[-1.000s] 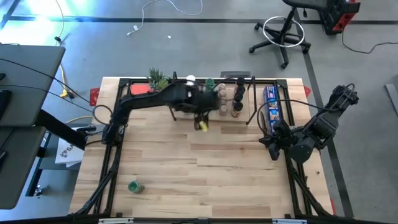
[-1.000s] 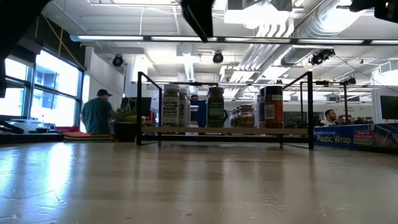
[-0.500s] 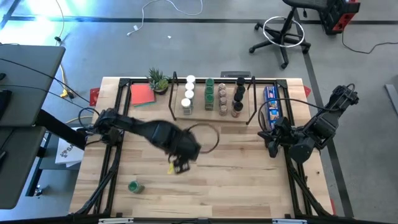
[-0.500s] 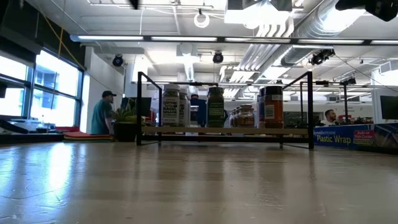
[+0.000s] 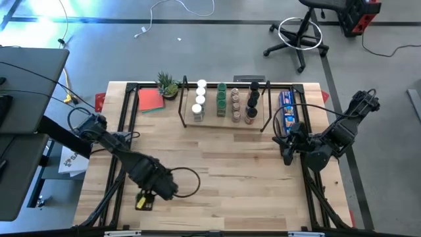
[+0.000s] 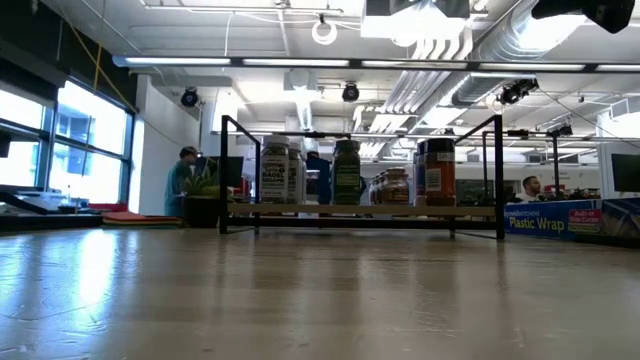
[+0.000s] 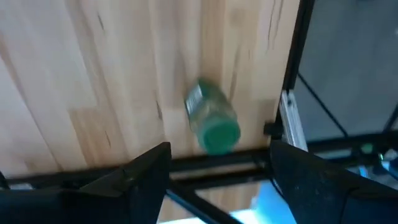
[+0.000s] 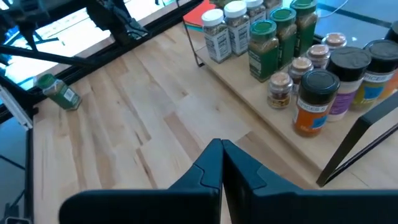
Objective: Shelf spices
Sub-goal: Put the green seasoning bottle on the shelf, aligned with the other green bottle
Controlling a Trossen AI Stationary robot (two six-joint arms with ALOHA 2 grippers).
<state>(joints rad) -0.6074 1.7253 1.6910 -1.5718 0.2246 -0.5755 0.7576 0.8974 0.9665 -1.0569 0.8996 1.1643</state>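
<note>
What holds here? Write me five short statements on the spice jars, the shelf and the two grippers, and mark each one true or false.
1. A green-capped jar lies on its side on the table, away from the shelf. True.
2. The left gripper is closed around that jar. False: its fingers stand open with the jar beyond them, not gripped.
3. The right gripper is shut and holds nothing. True.
4. The shelf has no jars on it. False: several jars stand on it, with white, green and black caps.
5. The blue box lies on the shelf among the jars. False: it lies on the table beside the shelf, outside its black frame.
</note>
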